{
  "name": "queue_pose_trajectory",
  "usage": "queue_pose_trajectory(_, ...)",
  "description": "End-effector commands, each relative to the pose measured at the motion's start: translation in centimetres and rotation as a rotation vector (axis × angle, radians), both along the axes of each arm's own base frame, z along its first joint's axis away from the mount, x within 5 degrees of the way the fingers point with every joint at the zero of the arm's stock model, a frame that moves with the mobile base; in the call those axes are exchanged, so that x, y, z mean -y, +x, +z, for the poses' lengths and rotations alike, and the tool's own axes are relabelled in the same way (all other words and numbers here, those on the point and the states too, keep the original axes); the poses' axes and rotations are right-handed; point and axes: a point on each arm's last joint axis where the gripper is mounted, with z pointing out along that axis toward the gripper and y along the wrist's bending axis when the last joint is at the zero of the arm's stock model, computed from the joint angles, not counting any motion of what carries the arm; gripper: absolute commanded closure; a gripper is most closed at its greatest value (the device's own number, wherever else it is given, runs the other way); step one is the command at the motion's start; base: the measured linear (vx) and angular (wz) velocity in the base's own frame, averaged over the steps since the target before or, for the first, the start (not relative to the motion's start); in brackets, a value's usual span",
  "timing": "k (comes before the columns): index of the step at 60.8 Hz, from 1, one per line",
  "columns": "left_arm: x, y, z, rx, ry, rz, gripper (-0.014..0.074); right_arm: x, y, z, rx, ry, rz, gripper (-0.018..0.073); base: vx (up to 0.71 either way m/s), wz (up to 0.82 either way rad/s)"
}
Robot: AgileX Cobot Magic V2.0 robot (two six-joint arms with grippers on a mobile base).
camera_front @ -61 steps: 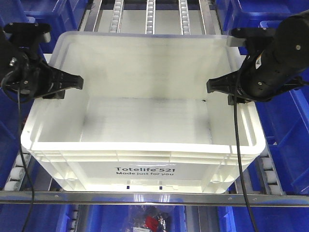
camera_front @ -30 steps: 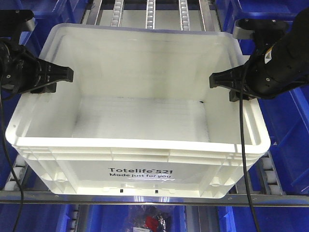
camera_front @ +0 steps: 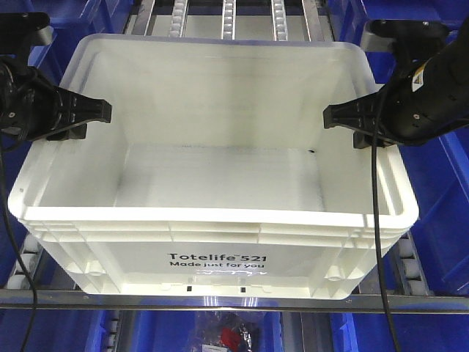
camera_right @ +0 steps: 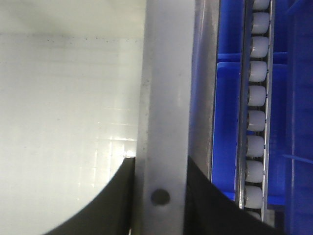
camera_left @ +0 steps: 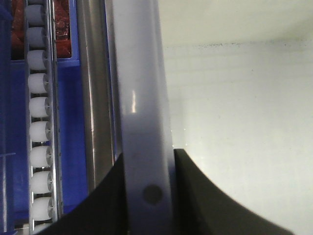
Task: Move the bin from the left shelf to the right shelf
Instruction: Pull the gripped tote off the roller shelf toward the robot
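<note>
The large white rectangular plastic bin (camera_front: 212,253), printed "Totelife 521" on its near wall, is seen over the roller tracks (camera_front: 227,18) of the metal shelf, flanked by blue plastic bins (camera_front: 440,191). Its left wall rim is clamped between the narrowly parted black jaws of the left gripper (camera_front: 91,117). Its right wall rim is pinched likewise by the right gripper (camera_front: 341,121).
</note>
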Motion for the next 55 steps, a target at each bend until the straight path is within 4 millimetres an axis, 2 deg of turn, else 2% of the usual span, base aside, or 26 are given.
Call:
queue_pose_trajectory(1,-0.2,-0.7,3.7,0.212,-0.023,-0.028,0.0605,1.0,-0.7,3.4,0.194,-0.022,0.010,0.0568,0.00,0.00)
queue_pose_trajectory(21,-0.6,-2.6,5.6,0.275,-0.068,-0.028,0.0603,1.5,-2.1,5.1,0.255,-0.001,0.009,0.0568,0.00,0.00)
queue_pose_trajectory(47,-0.7,-2.8,5.9,0.292,-0.071,-0.029,0.0603,1.5,-2.0,5.2,0.274,0.006,0.011,0.0568,0.00,0.00)
queue_pose_trajectory(55,-0.9,-3.6,6.2,0.313,-0.078,-0.029,0.0603,1.7,-2.7,4.9,0.271,0.005,0.012,0.0568,0.00,0.00)
